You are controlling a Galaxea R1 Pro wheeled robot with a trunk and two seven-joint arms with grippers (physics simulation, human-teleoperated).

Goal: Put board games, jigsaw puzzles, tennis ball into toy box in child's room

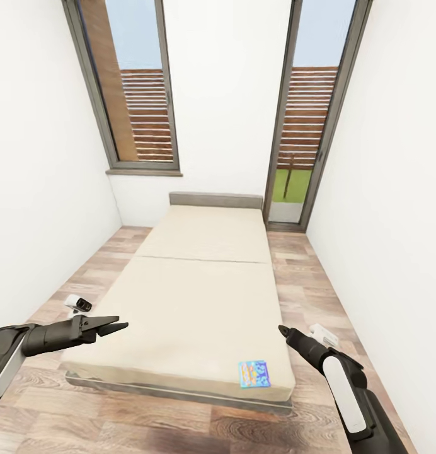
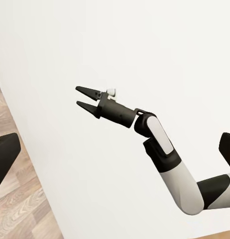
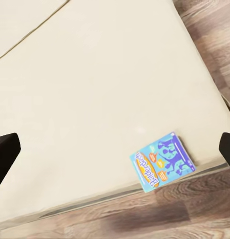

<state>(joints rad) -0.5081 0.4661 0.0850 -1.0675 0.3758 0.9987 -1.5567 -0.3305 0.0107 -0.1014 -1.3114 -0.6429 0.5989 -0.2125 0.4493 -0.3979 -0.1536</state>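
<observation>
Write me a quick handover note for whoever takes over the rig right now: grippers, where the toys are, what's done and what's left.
Left gripper: open, empty, held over the floor beside the bed.
Right gripper: open, empty, raised off the bed's near right corner.
Toys: one blue board game lies flat on the mattress near that corner, close to the edge. It is the one toy I can make out; the table and toy box are out of frame.
Done: nothing can be confirmed from here.
Left: pick up the board game, probably with the right arm, find the remaining toys and box them all.

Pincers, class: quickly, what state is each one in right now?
Left pincer: open, holding nothing.
Right pincer: open, holding nothing.
</observation>
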